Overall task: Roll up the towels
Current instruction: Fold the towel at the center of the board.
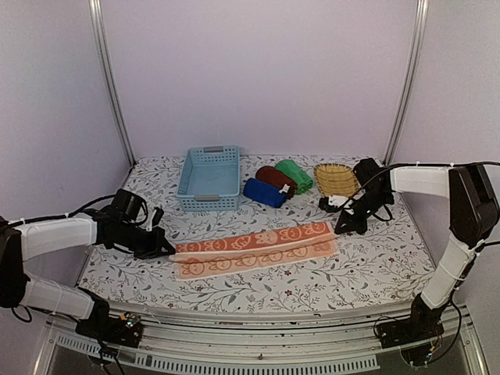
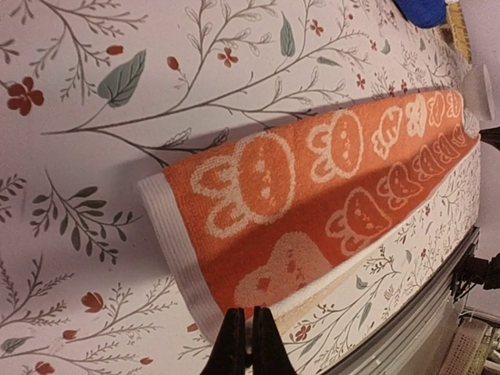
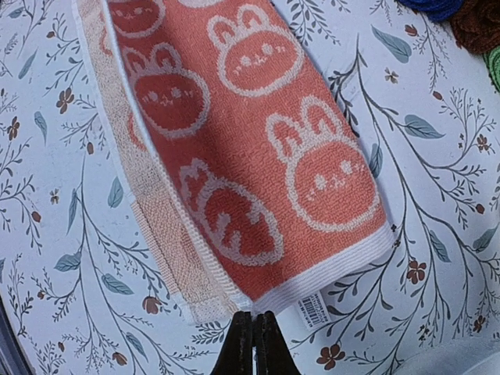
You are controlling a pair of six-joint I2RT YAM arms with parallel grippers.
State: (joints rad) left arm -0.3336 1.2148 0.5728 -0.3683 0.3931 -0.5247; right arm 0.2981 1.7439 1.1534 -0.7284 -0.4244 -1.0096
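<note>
An orange towel (image 1: 258, 248) with white bunny faces lies folded lengthwise across the front of the table. Its pale underside shows along the near edge. My left gripper (image 1: 167, 251) is at the towel's left end. In the left wrist view it (image 2: 248, 312) is shut on the white-bordered corner of the towel (image 2: 312, 187). My right gripper (image 1: 341, 228) is at the right end. In the right wrist view it (image 3: 254, 316) pinches the top layer's corner of the towel (image 3: 250, 133). Rolled blue (image 1: 264, 192), maroon (image 1: 275, 178) and green (image 1: 294, 175) towels lie behind.
A light blue plastic basket (image 1: 209, 178) stands at the back left of centre. A yellow wicker tray (image 1: 336, 179) sits at the back right, just behind my right arm. A white barcode label (image 3: 315, 309) sticks out from under the towel's right end. The table's front edge runs just below the towel.
</note>
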